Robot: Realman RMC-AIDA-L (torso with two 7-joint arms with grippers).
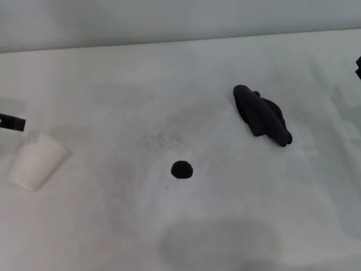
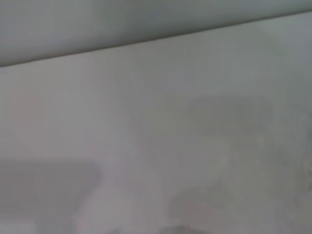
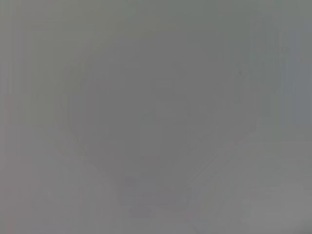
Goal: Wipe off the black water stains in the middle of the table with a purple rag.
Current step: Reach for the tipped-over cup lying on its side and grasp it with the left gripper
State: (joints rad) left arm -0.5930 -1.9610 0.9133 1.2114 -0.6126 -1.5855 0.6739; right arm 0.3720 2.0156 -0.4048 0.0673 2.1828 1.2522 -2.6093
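Head view shows the purple rag (image 1: 262, 115) lying loose toward the surface's (image 1: 113, 101) far right, well apart from the black water stains (image 1: 181, 169) in the middle, so I must fetch it first, though I cannot tell my end effectors' state.

head view looking down on table (image 1: 113, 226), left wrist close over tabletop, right wrist indistinct
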